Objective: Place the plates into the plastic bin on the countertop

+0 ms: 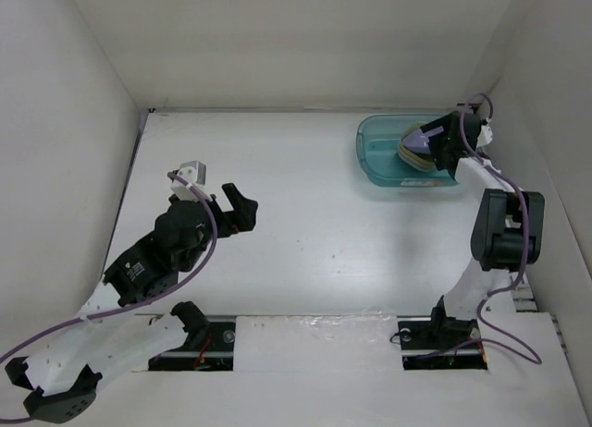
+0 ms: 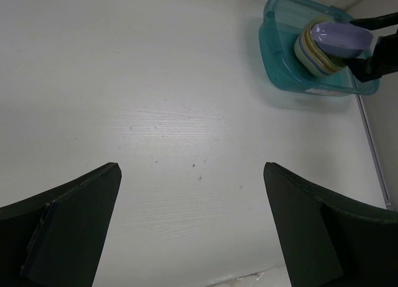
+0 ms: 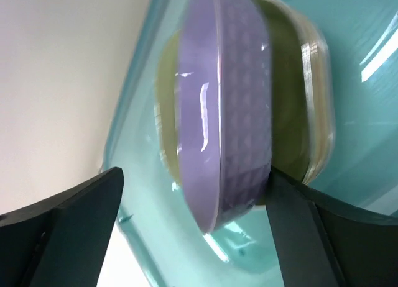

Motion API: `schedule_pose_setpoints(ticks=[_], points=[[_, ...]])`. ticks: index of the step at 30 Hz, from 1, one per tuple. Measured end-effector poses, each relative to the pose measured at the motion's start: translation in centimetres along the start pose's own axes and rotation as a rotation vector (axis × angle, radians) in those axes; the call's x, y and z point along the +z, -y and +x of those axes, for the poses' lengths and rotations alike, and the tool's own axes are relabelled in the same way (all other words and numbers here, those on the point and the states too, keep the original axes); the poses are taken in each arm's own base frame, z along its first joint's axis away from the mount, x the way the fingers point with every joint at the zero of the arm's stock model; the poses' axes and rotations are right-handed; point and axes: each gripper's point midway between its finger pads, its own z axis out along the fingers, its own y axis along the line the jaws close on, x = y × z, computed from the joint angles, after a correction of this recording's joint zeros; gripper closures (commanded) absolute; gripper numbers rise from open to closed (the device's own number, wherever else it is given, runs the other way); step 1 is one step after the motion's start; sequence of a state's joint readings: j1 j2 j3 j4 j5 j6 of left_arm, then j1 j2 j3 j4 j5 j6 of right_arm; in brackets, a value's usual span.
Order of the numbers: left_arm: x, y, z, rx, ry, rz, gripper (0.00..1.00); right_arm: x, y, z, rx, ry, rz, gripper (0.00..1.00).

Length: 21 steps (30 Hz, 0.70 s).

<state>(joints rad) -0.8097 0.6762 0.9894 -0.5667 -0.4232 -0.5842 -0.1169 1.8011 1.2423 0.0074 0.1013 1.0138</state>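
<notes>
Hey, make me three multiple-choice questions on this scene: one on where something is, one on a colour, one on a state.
1. Where on the countertop is the plastic bin? A near left corner; B far right; C centre.
2. What colour is the top plate of the stack in the bin? A purple; B red; C black.
3. How is the left hand? A shut on a plate; B shut on the bin's rim; C open, empty.
Answers: 1 B, the bin sits far and to the right in the top view. 2 A, a purple plate lies tilted on top. 3 C, it stands wide open over bare countertop.
</notes>
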Motion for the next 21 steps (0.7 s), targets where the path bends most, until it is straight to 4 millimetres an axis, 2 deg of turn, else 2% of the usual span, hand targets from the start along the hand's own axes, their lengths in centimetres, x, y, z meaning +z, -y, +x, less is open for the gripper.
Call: schedule_pose_setpoints(ticks=[2, 5, 10, 13, 17, 19, 21], points=[[0.0, 0.0, 0.0, 0.0, 0.001, -0.001, 0.01, -0.9, -1.1, 0.1, -0.007, -0.003, -0.026, 0.0], [0.1, -0.1, 0.1, 0.002, 0.0, -0.006, 0.01, -3.1, -3.7, -0.8, -0.009, 0.02, -0.091, 0.0], [0.3, -0.4, 0.4, 0.007, -0.003, -0.017, 0.01, -7.2, -7.5, -3.3, -0.017, 0.063, -0.19, 0.0], [0.3, -0.5, 0.3, 0.007, 0.001, -0.022, 0.01, -8.7, -8.8, -4.8, -0.03, 0.078, -0.216, 0.0], [0.3, -0.6, 0.2, 0.006, 0.006, -0.028, 0.01, -8.2, -8.5, -5.5, -0.072, 0.058, -0.193, 0.0], [0.3, -0.8, 0.1, 0.006, 0.012, -0.037, 0.01, -8.0, -7.4, -4.9, -0.113, 0.029, -0.161, 0.0], [0.4, -1.1, 0.0, 0.001, 0.022, -0.055, 0.01, -8.6, -7.2, -4.0, -0.159, 0.009, -0.158, 0.0]])
